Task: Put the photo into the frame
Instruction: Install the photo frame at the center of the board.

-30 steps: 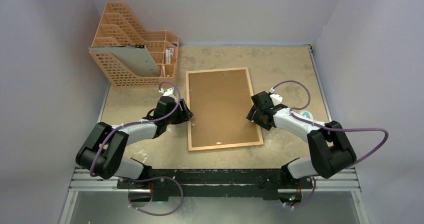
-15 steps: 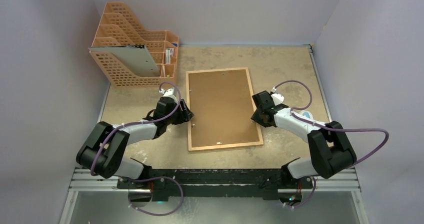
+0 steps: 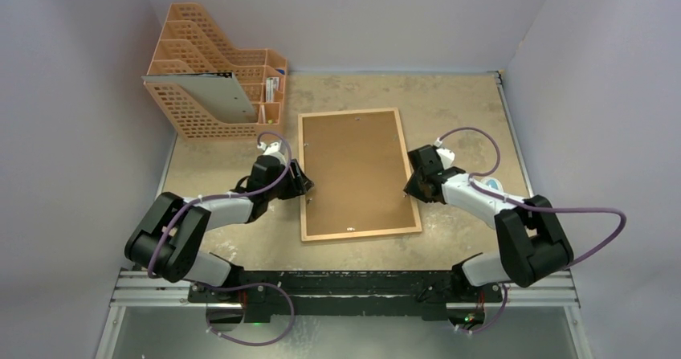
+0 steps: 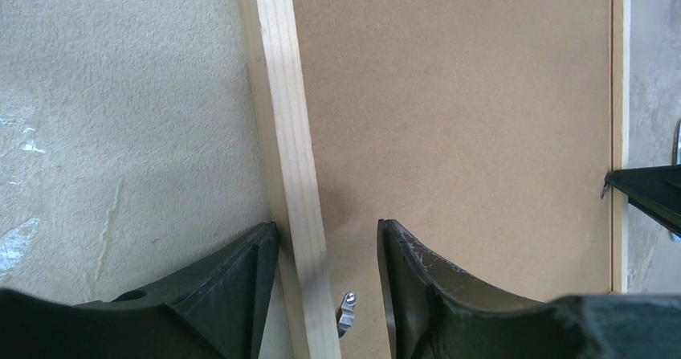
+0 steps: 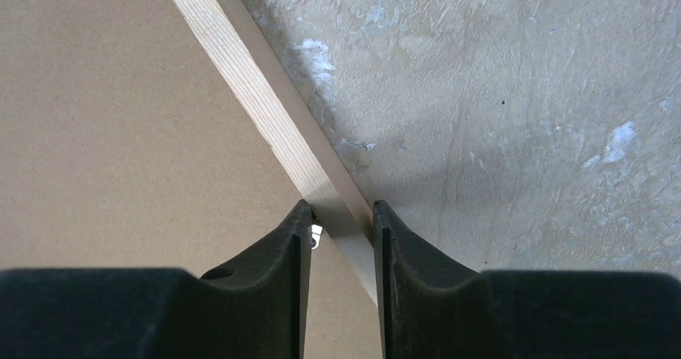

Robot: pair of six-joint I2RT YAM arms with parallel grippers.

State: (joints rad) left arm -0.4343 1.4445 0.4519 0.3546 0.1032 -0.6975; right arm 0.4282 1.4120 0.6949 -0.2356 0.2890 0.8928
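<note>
The frame [image 3: 361, 233] lies face down mid-table, with the brown hardboard backing [image 3: 353, 170] in it. The photo is not visible. My left gripper [image 3: 303, 185] is open astride the frame's left rail [image 4: 285, 118]. Its outer finger [image 4: 249, 271] touches the rail's outside and its inner finger hangs over the backing [image 4: 458, 118], with a metal tab [image 4: 346, 309] between them. My right gripper [image 3: 411, 184] is closed across the right rail [image 5: 241, 78], with one finger on each side [image 5: 341, 218] and a small tab [image 5: 316, 234] by the inner fingertip.
An orange plastic file rack [image 3: 197, 114] with a grey sheet [image 3: 229, 95] in it stands at the back left. The beige tabletop [image 3: 458, 102] lies around the frame. The enclosure walls stand close on both sides. The right fingertip [image 4: 642, 194] shows across the frame in the left wrist view.
My right gripper has moved a little towards the frame's right edge and its jaws have narrowed onto the rail. The left arm has barely moved.
</note>
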